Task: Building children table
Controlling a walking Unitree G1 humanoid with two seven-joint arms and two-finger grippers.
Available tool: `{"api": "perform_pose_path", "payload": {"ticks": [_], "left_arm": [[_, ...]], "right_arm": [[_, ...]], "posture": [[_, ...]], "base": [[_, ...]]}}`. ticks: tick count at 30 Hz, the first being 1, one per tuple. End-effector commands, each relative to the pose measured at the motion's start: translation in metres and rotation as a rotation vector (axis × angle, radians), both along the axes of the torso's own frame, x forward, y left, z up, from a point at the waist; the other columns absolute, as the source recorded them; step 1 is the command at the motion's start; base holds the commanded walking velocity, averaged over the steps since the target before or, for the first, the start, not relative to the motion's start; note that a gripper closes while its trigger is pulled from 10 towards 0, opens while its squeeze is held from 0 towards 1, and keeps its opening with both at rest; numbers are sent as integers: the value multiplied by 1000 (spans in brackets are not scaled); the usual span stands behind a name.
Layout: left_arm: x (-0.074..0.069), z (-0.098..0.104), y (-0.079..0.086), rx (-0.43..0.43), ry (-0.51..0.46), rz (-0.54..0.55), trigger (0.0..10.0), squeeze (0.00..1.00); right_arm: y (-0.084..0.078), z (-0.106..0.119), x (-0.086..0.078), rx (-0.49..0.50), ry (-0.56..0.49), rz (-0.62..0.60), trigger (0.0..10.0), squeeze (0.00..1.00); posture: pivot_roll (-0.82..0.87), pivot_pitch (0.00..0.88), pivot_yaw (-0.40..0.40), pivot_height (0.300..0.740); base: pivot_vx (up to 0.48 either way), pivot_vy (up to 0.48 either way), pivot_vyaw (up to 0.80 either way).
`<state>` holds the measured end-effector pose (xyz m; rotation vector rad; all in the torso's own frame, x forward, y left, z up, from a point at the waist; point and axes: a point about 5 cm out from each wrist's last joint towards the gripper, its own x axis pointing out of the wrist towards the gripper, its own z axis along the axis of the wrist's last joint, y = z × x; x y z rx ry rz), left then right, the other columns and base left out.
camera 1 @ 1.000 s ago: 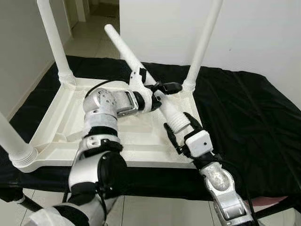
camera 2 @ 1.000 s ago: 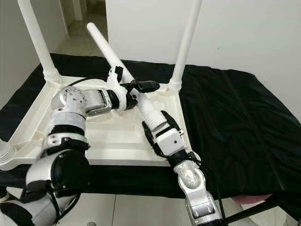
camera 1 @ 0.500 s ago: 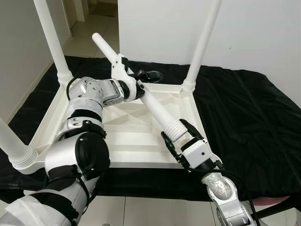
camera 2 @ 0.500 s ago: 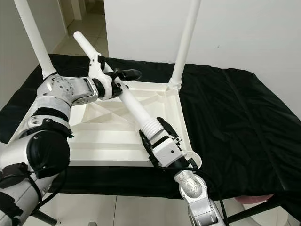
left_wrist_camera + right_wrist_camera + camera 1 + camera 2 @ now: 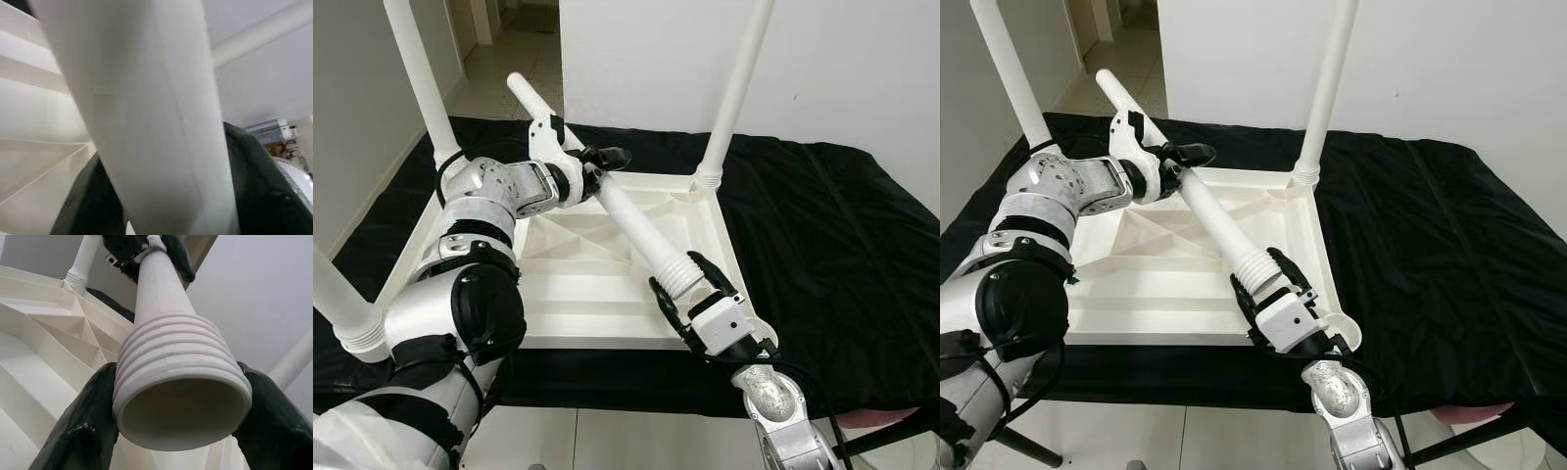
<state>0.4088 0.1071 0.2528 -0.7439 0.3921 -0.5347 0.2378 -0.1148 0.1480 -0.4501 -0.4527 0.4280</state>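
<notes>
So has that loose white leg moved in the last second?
Yes. The loose leg swung left and toward the robot; its ribbed end stayed almost in place in the right gripper.

The left arm bends at the elbow and reaches forward and inward, its wrist turned toward the right; the left gripper (image 5: 590, 164) has its black fingers (image 5: 610, 155) closed around a white leg (image 5: 631, 220); the right arm rises from below, forearm angled up and left; the right gripper (image 5: 695, 290) clamps the leg's ribbed end between both fingers (image 5: 83, 431).
</notes>
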Motion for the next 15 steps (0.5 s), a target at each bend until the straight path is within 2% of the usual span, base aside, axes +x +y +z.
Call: {"api": "perform_pose_path", "payload": {"ticks": [1, 5, 9, 14, 15], "left_arm": [[1, 6, -5, 14, -27, -26, 0, 0], [1, 8, -5, 0, -34, -22, 0, 0], [3, 15, -3, -89, -39, -7, 0, 0], [4, 19, -2, -135, -32, 3, 0, 0], [4, 20, -1, -143, -30, 3, 627, 0]], "right_arm": [[3, 0, -1, -15, -4, 13, 10000, 0], [4, -1, -1, -17, -4, 14, 10000, 0], [1, -1, -1, -22, -9, 2, 10000, 0], [0, -2, 0, -10, -7, -14, 10000, 0], [-1, -3, 0, 32, 25, -11, 10000, 933]], "posture": [[-68, 0, 8, 740], [-67, 0, 7, 740], [-66, 0, 6, 740], [-66, 0, 6, 740], [-64, 0, 2, 740]], "base": [[0, 0, 0], [0, 0, 0], [0, 0, 0], [0, 0, 0], [0, 0, 0]]}}
